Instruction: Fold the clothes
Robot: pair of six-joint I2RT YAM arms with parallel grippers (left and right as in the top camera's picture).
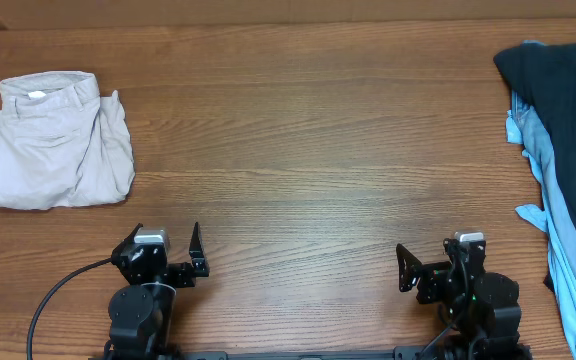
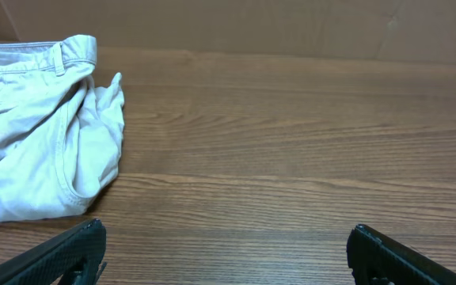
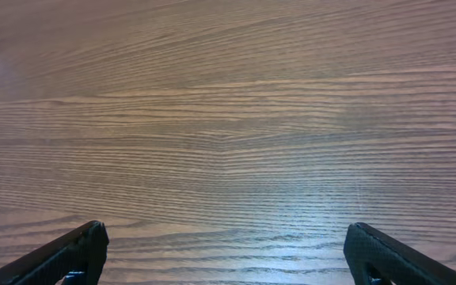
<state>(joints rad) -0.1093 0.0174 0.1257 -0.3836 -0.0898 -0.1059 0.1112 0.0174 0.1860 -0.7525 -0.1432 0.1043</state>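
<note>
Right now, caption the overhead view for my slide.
Left gripper and right gripper open at the table's near edge; trousers folded far left, T-shirt piled over jeans far right.

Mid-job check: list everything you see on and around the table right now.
Table: one, brown wood, fills the view.
Trousers: one pair, beige, folded, far left.
T-shirt: one, black, bunched at the right edge, partly out of frame.
Jeans: one pair, light blue, right edge, partly under the T-shirt.
Cable: one, black, near left corner.
Left gripper: one, black, open, empty, near edge.
Right gripper: one, black, open, empty, near edge.
</note>
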